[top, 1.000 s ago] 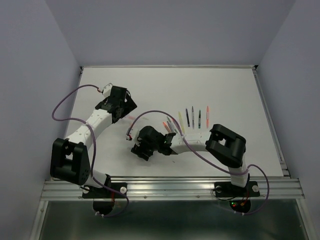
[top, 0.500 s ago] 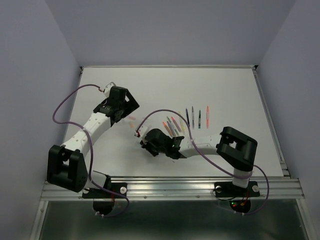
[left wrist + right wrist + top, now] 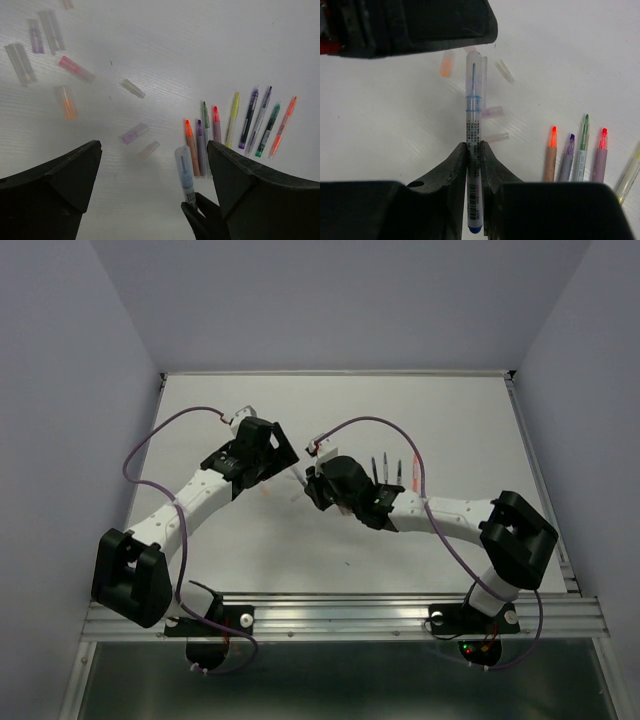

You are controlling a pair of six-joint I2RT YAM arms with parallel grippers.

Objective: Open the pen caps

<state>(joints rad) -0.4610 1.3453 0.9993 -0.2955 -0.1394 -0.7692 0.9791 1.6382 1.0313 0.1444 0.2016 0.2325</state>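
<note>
Right gripper [image 3: 473, 147]: the fingers are pressed together on the barrel of a pen [image 3: 473, 117], pinching it at the printed section. The pen is held off the table [image 3: 175, 40] and points away from the right wrist. Its blue end sits low between the fingers.

The clear cap [image 3: 474, 75] is seated on the far end of this pen; a blue band marks where it meets the barrel.

Left gripper [image 3: 152, 155]: the fingers are spread wide and hold nothing. In the left wrist view the capped end of the pen stands between the two fingers, nearer the right-hand one, and touches neither. In the top view the two grippers face each other above the middle of the table, with the pen between them.

On the table:
- A row of pens [image 3: 232, 120] lies side by side with bare tips in orange, purple, green, red and yellow. It is on the right arm's side, beyond the held pen.
- Loose caps [image 3: 134, 133] lie scattered well apart from that row. They include an orange one [image 3: 66, 102], a pink one [image 3: 75, 69] and several clear ones [image 3: 133, 88].
- The caps farthest to the left are blurred, but clear ones and a purple one can be made out.
</note>
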